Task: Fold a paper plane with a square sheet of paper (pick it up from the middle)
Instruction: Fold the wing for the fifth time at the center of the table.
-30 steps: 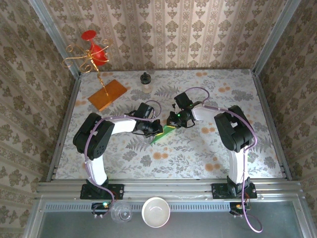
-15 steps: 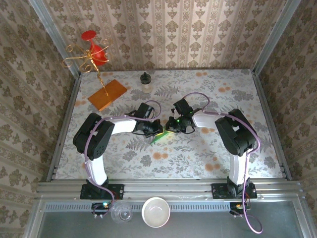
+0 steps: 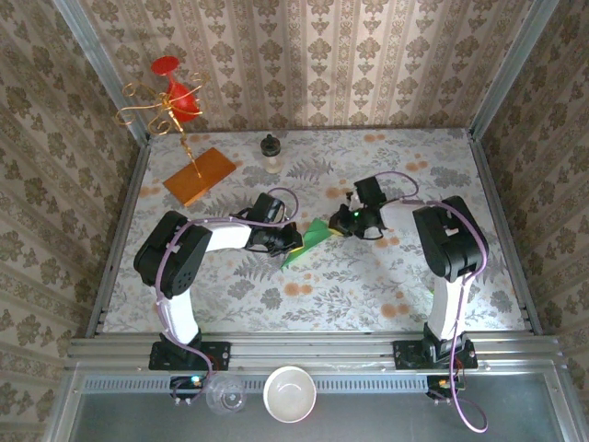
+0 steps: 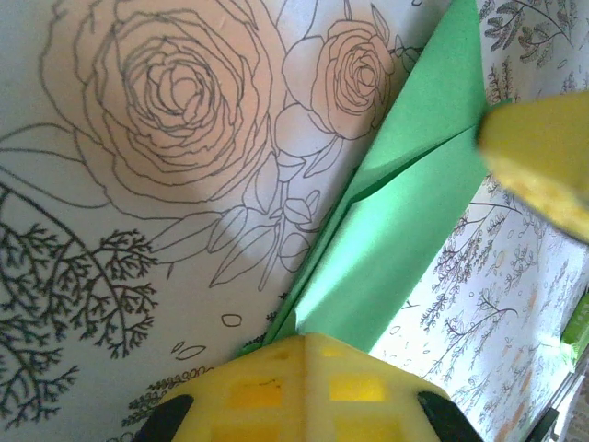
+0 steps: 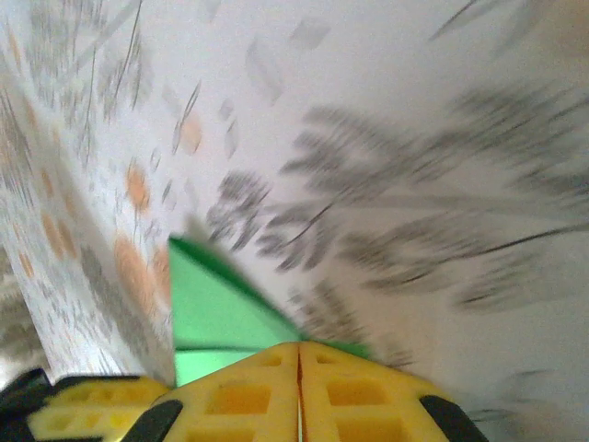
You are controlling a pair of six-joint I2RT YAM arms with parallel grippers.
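Top external view shows both arms bent at the elbow and reaching inward, low over the flowered table [image 3: 414, 285], so that the two wrists face each other near the middle. The left gripper [image 3: 287, 241] comes from the left side and the right gripper [image 3: 342, 224] from the right side, and the square sheet of paper [image 3: 308, 241] lies between them, slanted, just above the table surface. From the left wrist camera, the yellow fingers [image 4: 304, 391] are clenched on the near end of the paper [image 4: 405, 221], which is bright green, matte and folded to a narrow pointed shape with one long crease and an overlapping flap. From the right wrist camera, the right gripper [image 5: 299, 387] has its two pads pressed together on the other end of the green paper [image 5: 216, 313]; this picture is blurred.
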